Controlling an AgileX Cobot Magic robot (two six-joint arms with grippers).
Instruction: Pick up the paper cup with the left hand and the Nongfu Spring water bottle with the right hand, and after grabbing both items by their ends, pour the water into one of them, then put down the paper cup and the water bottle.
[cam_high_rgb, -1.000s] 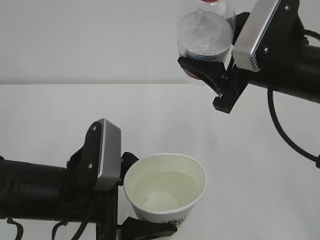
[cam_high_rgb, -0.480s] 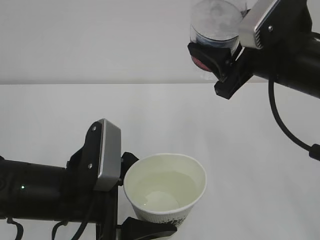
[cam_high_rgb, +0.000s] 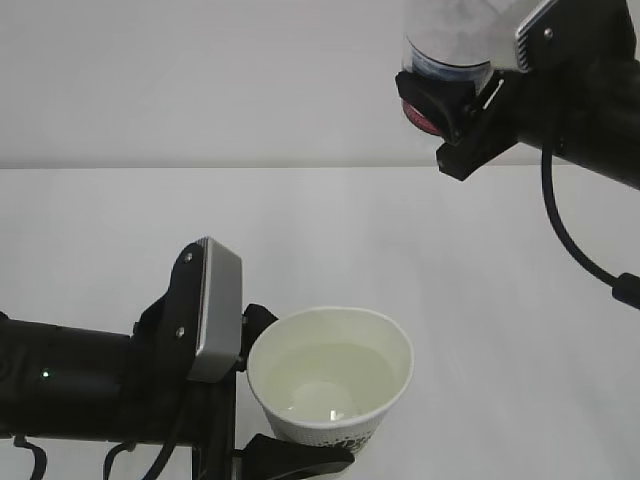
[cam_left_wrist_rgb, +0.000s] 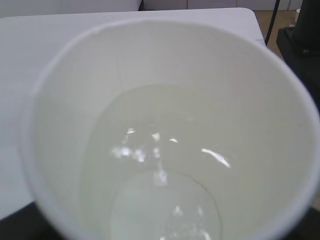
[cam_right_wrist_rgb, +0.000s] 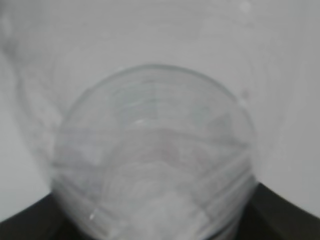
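Exterior view: the left hand (cam_high_rgb: 262, 395) sits at about 7 o'clock in the picture, its fingers clamped on the lower body of the paper cup (cam_high_rgb: 330, 385); one dark finger shows behind the cup's left side and another under its printed base. The cup stands upright, mouth up, and the water (cam_high_rgb: 322, 383) fills part of it. The white table (cam_high_rgb: 420, 260) lies under both arms. At about 1 o'clock the right hand (cam_high_rgb: 455, 118) holds the Nongfu Spring water bottle (cam_high_rgb: 450, 45), its fingers closed round the bottle's body near the dark and red label band. The bottle's top is cut off by the picture's edge, so its long axis seems steep, but I cannot tell the exact lean. The bottle is well apart from the cup, up and to the right of it.

Left wrist view: the cup fills the picture, seen from above its mouth, with water glinting low inside. Dark parts of the gripping fingers show at both bottom corners.

Right wrist view: the clear ribbed bottle blocks nearly everything, blurred, with dark finger parts at the bottom corners.

Judgement: pouring looks finished, and setting down is what remains. The cup is close above the table with its axis vertical, so the left arm has the shorter way down.
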